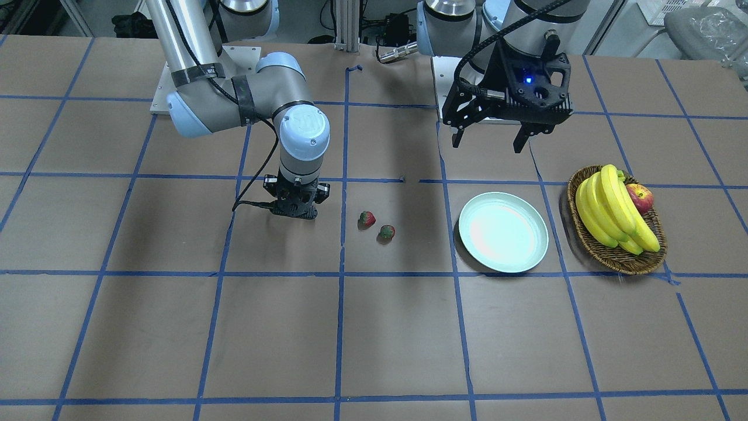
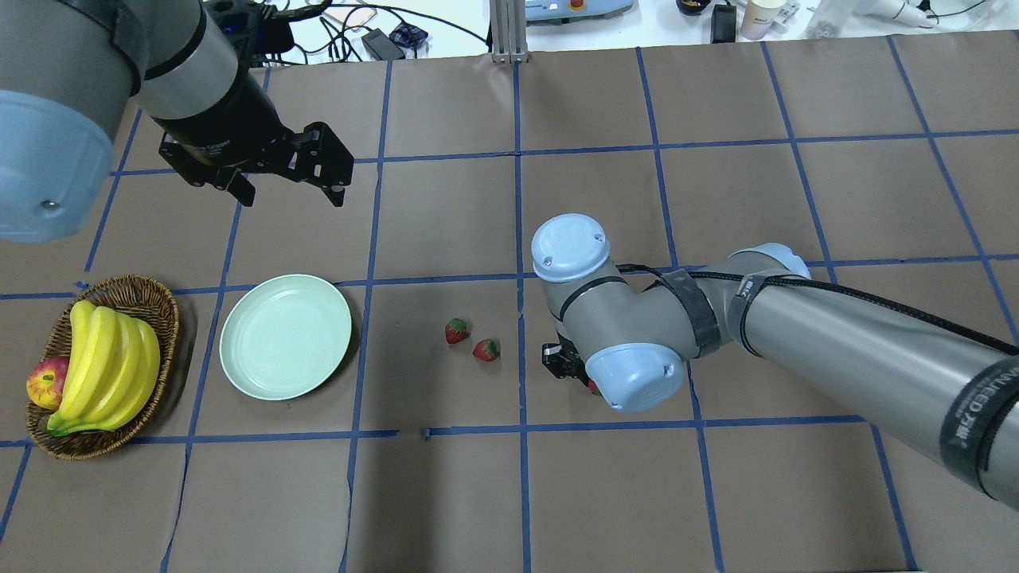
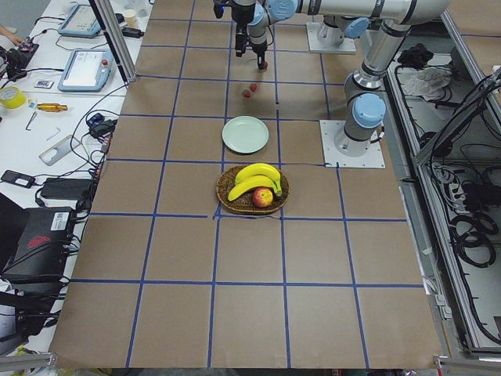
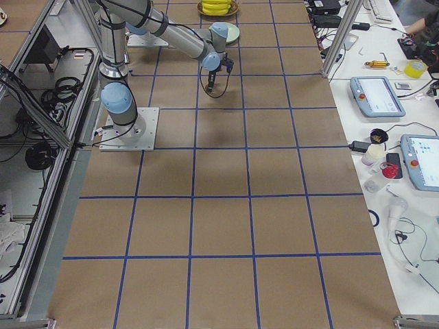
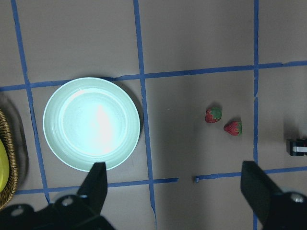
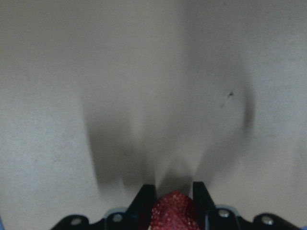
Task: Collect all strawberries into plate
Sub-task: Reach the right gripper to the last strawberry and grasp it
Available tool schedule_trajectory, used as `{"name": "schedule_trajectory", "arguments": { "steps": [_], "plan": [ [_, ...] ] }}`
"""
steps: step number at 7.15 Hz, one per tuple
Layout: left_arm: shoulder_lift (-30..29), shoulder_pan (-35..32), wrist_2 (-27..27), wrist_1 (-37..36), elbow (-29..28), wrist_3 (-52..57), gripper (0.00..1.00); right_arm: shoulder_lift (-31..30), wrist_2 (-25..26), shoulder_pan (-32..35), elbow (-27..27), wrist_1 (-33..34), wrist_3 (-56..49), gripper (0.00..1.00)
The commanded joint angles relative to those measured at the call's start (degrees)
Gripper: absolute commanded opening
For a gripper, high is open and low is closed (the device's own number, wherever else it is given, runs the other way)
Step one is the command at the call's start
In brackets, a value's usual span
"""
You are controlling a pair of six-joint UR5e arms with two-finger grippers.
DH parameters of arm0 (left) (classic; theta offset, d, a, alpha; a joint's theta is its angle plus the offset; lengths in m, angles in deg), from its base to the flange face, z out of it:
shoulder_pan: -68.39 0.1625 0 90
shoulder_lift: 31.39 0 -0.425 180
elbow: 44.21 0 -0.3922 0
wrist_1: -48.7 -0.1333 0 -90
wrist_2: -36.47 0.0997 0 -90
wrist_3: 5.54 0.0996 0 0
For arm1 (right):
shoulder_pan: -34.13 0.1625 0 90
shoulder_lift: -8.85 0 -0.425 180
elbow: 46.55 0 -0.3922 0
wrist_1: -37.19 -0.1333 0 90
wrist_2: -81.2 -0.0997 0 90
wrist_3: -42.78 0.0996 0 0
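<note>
The right wrist view is giving what the wider views are mostly hiding: the right pincer is clamping a berry between its black fingers, its red skin showing dotted with seeds, while the blurred tabletop is filling the rest of that view. From overhead, only a sliver of red is peeking out under that arm's wrist (the blue joint cap is covering the rest), and the front view is showing just the pincer's housing.

The left wrist view is looking straight down on the plate, which is shining pale mint and glossy under the light. A second berry and a third berry are lying just beside each other on the tabletop, between the plate and the right pincer and well apart from the plate, each showing red with a green leafy cap. The left pincer is hanging above the tabletop with its fingers spread wide, gripping nothing.
</note>
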Motion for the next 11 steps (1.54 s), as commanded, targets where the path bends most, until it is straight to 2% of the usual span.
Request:
{"name": "schedule_trajectory", "arguments": {
  "steps": [1, 2, 3, 4, 5, 6, 7, 9, 10, 11],
  "plan": [
    [0.0, 0.0, 0.0, 0.0, 0.0, 0.0, 1.00, 0.0, -1.5, 0.0, 2.7, 0.2, 0.3, 0.00],
    [0.0, 0.0, 0.0, 0.0, 0.0, 0.0, 1.00, 0.0, -5.8, 0.1, 6.2, 0.2, 3.8, 0.00],
    [0.0, 0.0, 0.0, 0.0, 0.0, 0.0, 1.00, 0.4, -6.6, 0.1, 9.7, 0.4, 7.8, 0.00],
    [0.0, 0.0, 0.0, 0.0, 0.0, 0.0, 1.00, 1.2, -9.5, 0.1, 12.2, 0.8, 10.0, 0.00],
    [0.0, 0.0, 0.0, 0.0, 0.0, 0.0, 1.00, 3.0, -12.9, 0.2, 13.2, 2.3, 12.4, 0.00],
    [0.0, 0.0, -0.1, 0.0, 0.0, 0.0, 1.00, 5.8, -13.2, 0.6, 13.2, 8.2, 13.9, 0.00],
    [0.0, 0.0, -0.1, -0.1, 0.0, 0.0, 1.00, 7.7, -16.6, 1.0, 13.3, 10.2, 15.9, 0.00],
    [0.0, 0.0, 0.0, -0.1, 0.0, 0.1, 1.00, 8.4, -17.6, 3.0, 13.2, 10.4, 18.4, 0.00],
    [0.0, 0.1, 0.1, -0.1, 0.0, 0.1, 1.00, 8.9, -17.7, 3.0, 13.2, 10.4, 18.4, 0.31],
    [0.0, 0.1, 0.3, -0.1, 0.0, 0.1, 1.00, 9.1, -17.7, 3.0, 13.3, 10.4, 18.4, 0.72]
  ]
}}
